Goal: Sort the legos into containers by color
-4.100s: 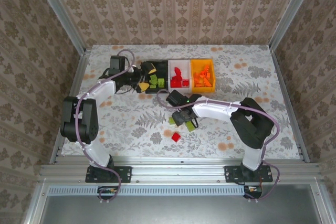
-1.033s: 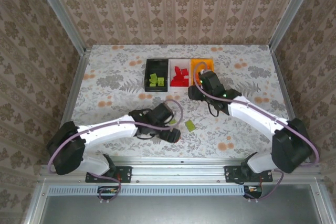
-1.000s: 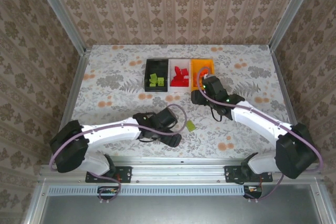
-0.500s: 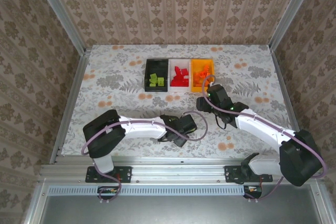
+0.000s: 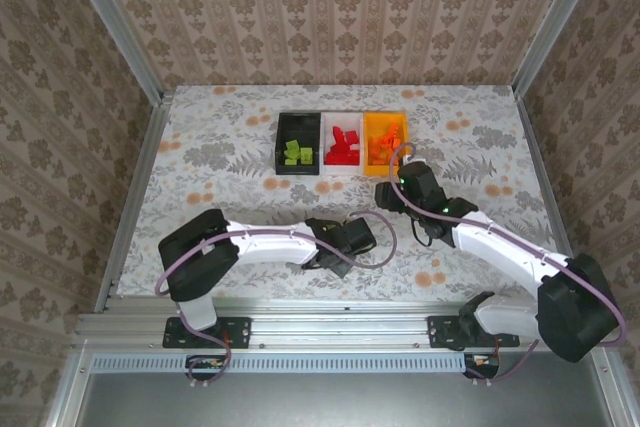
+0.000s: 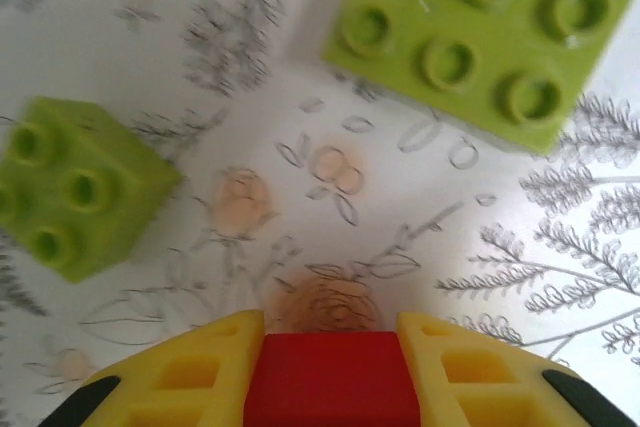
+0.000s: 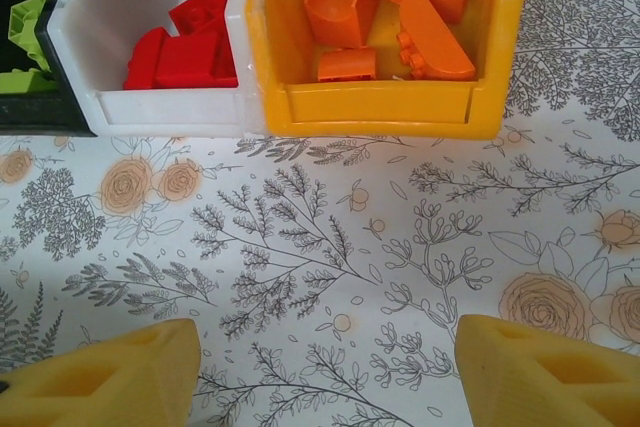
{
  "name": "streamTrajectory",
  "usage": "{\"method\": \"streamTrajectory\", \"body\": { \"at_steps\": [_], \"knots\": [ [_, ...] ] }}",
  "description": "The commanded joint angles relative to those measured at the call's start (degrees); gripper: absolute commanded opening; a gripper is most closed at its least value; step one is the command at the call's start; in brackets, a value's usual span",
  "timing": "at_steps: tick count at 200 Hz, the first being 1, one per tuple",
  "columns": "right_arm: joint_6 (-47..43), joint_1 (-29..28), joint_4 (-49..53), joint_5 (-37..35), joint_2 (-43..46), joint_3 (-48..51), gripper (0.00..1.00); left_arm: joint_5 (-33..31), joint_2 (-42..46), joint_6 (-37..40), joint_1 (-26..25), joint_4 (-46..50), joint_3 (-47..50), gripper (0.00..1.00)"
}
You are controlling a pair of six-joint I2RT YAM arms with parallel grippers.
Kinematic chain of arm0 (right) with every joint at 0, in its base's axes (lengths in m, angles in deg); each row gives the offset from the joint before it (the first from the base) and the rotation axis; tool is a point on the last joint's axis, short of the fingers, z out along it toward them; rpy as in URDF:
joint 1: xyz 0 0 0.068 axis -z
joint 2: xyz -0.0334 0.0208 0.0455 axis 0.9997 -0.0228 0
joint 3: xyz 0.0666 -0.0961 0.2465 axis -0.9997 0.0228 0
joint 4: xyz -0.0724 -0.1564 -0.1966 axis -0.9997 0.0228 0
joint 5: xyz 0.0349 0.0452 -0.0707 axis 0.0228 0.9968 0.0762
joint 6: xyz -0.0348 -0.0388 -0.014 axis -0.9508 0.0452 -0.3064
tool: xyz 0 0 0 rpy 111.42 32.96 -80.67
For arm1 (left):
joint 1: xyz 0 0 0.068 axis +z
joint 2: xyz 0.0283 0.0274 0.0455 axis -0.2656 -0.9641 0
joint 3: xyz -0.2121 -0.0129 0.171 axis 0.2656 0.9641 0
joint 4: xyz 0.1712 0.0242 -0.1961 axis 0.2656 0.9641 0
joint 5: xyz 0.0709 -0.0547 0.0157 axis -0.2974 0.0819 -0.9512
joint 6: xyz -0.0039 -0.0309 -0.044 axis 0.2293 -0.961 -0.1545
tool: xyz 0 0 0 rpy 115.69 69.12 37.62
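left gripper [image 6: 330,342]: clamped on red lego [image 6: 330,387], bottom centre | right gripper [image 7: 325,367]: jaws wide, bottom edge | green lego [image 6: 480,42]: upper right

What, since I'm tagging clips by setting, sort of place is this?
Probably a robot test cell, not a home: left arm and right arm bolted to a metal rail, wallpapered panels in aluminium framing around the table, three small sorting bins.

Bright, even light, wrist views perhaps soft
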Motion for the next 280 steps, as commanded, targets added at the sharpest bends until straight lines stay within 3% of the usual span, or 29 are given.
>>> {"method": "streamTrajectory", "body": {
  "at_steps": [1,34,64,109,139,170,191,215,233,258,280],
  "knots": [
    [2.06,1.06,-1.17,-2.98,1.73,1.22,0.69,-4.54,1.76,3.11,2.27,5.33,-8.12,0.18],
    [7.29,4.56,-3.24,-3.62,2.8,4.85,0.69,-1.07,-1.02,8.86,12.59,9.49,-21.53,0.17],
    [12.37,6.82,-8.82,0.4,1.46,9.26,0.69,6.63,-13.1,8.82,22.04,14.75,-42.68,0.17],
    [12.95,7.02,-8.82,0.6,-0.29,8.63,0.69,12.1,-34.89,8.94,26.99,25.22,-74.61,0.18],
    [12.74,7.02,-8.63,0.59,0.66,8.67,0.69,11.37,-41.51,7.49,28.47,26.78,-82.09,0.23],
    [12.25,7.02,-8.46,0.06,2.12,9.07,0.69,10.64,-41.77,4.67,28.82,25.58,-80.53,0.35],
    [11.94,6.99,-8.39,0.24,2.4,8.94,0.69,11.39,-41.21,3.64,29.08,25.35,-79.94,0.38],
    [11.8,7.02,-8.58,0.95,2.64,9.07,0.7,12.8,-37.39,4.16,28.5,24.25,-78.74,0.71],
    [11.72,7.01,-9.07,2.4,3.21,9.28,0.7,8.71,-30.81,5.44,26.99,21.01,-73.24,0.99],
    [11.63,7.02,-10.02,2.69,3.5,9.85,0.7,4.61,-18.51,3.38,25.26,15.67,-59.28,1.0],
    [11.63,7.02,-10.63,3.44,2.6,9.71,0.7,1.83,-4.75,-1.82,22.45,3.87,-34.9,1.0]
  ]
}}
